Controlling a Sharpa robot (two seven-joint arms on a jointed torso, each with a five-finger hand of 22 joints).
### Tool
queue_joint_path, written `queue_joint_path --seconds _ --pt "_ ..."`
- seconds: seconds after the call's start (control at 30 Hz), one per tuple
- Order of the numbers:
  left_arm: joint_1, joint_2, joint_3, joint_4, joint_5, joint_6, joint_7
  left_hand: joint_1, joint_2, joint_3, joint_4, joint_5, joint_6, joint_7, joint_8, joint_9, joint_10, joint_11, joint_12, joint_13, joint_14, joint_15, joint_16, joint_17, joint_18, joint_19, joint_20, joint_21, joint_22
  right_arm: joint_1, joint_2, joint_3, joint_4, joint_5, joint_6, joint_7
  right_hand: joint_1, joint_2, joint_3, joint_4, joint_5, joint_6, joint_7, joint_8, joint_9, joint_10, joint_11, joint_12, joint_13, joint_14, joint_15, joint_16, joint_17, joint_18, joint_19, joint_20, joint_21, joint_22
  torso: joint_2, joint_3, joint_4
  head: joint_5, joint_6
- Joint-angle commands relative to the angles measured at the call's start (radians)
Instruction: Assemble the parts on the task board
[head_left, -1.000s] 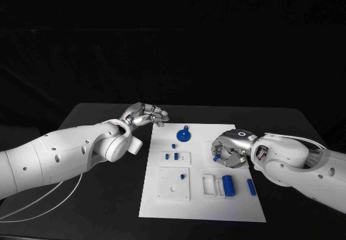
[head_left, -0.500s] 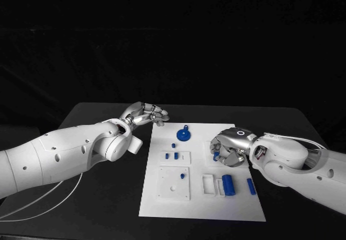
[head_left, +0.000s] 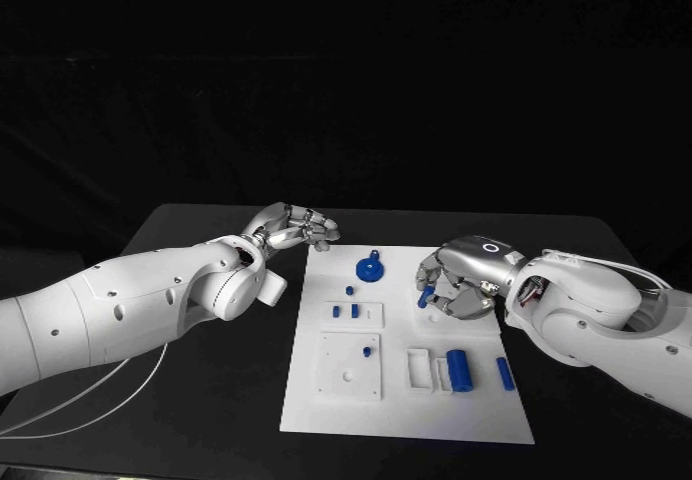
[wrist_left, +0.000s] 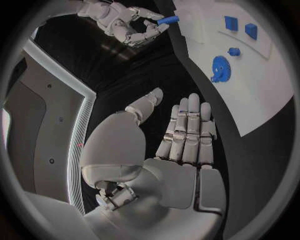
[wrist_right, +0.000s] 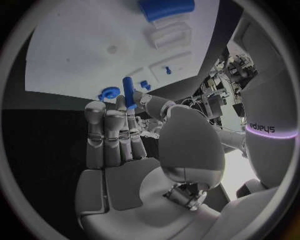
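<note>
The left robot hand (head_left: 293, 229) hangs over the black tabletop (head_left: 188, 235) at about ten o'clock from the flat white task board (head_left: 411, 400). Its fingers are curled in and it holds nothing. It has not moved since a second ago.

On the board, going left to right, there is a round blue gear-shaped part (head_left: 369, 268) at twelve o'clock, two small blue square parts (head_left: 345, 311) on a little white plate, a fat blue cylinder part (head_left: 459, 369) beside the white trays at five o'clock, and a thin blue bar part (head_left: 505, 372) beside it.

The right robot hand (head_left: 459, 283) pinches a short blue plastic peg (head_left: 426, 297) between thumb and fingertips. The peg is in the air above the board, at about two o'clock.

The peg looks small, light, hard and smooth, so I think it could slip or twist. Holding it near the top end, with the bottom end free, seems best for pushing it into a hole.

A second ago this hand was lower and nearer the board's right edge. Now it has lifted and gone a bit toward the gear.
</note>
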Motion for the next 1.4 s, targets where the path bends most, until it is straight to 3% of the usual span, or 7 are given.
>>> queue_joint_path --seconds 0.03,0.37,0.6,0.77,1.0,1.2,1.4 --pt "0.000 0.003 0.001 0.002 0.005 0.010 0.010 0.003 0.007 0.001 0.007 0.004 -0.009 -0.001 0.006 -0.001 -0.004 0.000 -0.003 -0.002 0.000 0.005 -0.007 0.001 0.006 0.001 0.007 -0.005 0.002 0.003 0.006 0.000 0.021 0.068 -0.013 0.016 0.006 0.001 0.006 0.000 -0.001 0.007 -0.002 0.006 0.001 0.022 -0.003 0.006 -0.001 -0.002 -0.009 0.003 -0.002 0.097 0.002 -0.003 0.005 0.018 0.000 0.0000 -0.0006 0.003 -0.002" --pt "0.000 0.008 0.001 0.002 0.005 0.009 0.010 0.004 0.007 0.002 0.006 0.004 -0.009 -0.001 0.006 -0.002 -0.004 -0.001 -0.003 -0.002 0.001 0.005 -0.008 0.003 0.006 0.001 0.007 -0.005 0.002 -0.007 0.105 -0.013 0.030 0.071 -0.022 0.031 0.004 0.004 0.007 0.000 -0.001 0.006 -0.001 0.005 0.001 0.020 -0.003 0.006 -0.001 -0.001 -0.009 0.002 -0.002 0.097 0.003 -0.004 0.006 0.018 0.000 -0.0017 0.0001 0.016 -0.008" --pt "0.000 0.015 0.001 0.001 0.005 0.009 0.010 0.004 0.008 0.002 0.006 0.004 -0.009 -0.001 0.006 -0.002 -0.004 -0.001 -0.003 -0.002 0.001 0.005 -0.008 0.003 0.006 0.001 0.007 -0.005 0.002 -0.064 0.187 -0.022 0.005 0.065 -0.016 0.040 0.002 0.008 0.007 -0.002 -0.001 0.004 -0.001 0.004 0.001 0.019 -0.002 0.005 -0.001 -0.002 -0.009 0.001 -0.003 0.097 0.002 -0.005 0.006 0.018 0.000 -0.0028 0.0019 0.026 -0.010" --pt "0.000 0.020 0.001 0.003 0.006 0.009 0.009 0.004 0.008 0.002 0.006 0.004 -0.009 -0.001 0.006 -0.002 -0.004 -0.001 -0.003 -0.002 0.001 0.005 -0.008 0.004 0.006 0.001 0.007 -0.005 0.002 -0.077 0.226 -0.053 -0.008 0.042 -0.016 0.047 0.001 0.011 0.006 -0.006 -0.001 0.004 -0.001 0.004 0.002 0.018 -0.002 0.005 -0.001 -0.002 -0.009 0.000 -0.004 0.097 0.002 -0.005 0.006 0.018 0.000 -0.0026 0.0020 0.038 -0.014" --pt "0.000 0.022 0.001 0.004 0.006 0.011 0.008 0.004 0.008 0.001 0.006 0.004 -0.009 -0.001 0.007 -0.002 -0.004 0.000 -0.003 -0.002 0.001 0.005 -0.009 0.005 0.006 0.002 0.007 -0.006 0.002 -0.088 0.239 -0.066 -0.019 -0.002 -0.008 0.045 0.000 0.013 0.005 -0.009 -0.001 0.003 -0.001 0.004 0.002 0.018 -0.002 0.005 -0.001 -0.002 -0.009 -0.001 -0.004 0.097 0.002 -0.006 0.006 0.018 0.000 -0.0025 0.0009 0.047 -0.018" --pt "0.000 0.020 0.001 0.002 0.006 0.011 0.008 0.004 0.008 0.001 0.006 0.004 -0.009 -0.001 0.007 -0.002 -0.004 0.000 -0.003 -0.002 0.001 0.005 -0.009 0.005 0.006 0.002 0.007 -0.006 0.003 -0.088 0.236 -0.093 -0.032 0.005 0.010 0.045 -0.003 0.014 0.004 -0.012 -0.001 0.003 -0.001 0.004 0.002 0.018 -0.002 0.005 0.000 -0.001 -0.008 -0.001 -0.004 0.097 0.001 -0.006 0.006 0.018 0.000 -0.0018 -0.0007 0.052 -0.023" --pt "0.000 0.020 0.001 0.003 0.006 0.012 0.008 0.004 0.008 0.001 0.006 0.004 -0.009 -0.001 0.007 -0.002 -0.004 0.000 -0.003 -0.002 0.001 0.005 -0.010 0.006 0.006 0.002 0.007 -0.006 0.003 -0.091 0.237 -0.098 -0.032 0.005 0.014 0.048 -0.004 0.015 0.003 -0.014 -0.001 0.003 -0.001 0.004 0.003 0.018 -0.002 0.006 0.000 -0.002 -0.008 -0.001 -0.004 0.097 0.001 -0.006 0.007 0.018 0.000 -0.0003 -0.0014 0.054 -0.026"
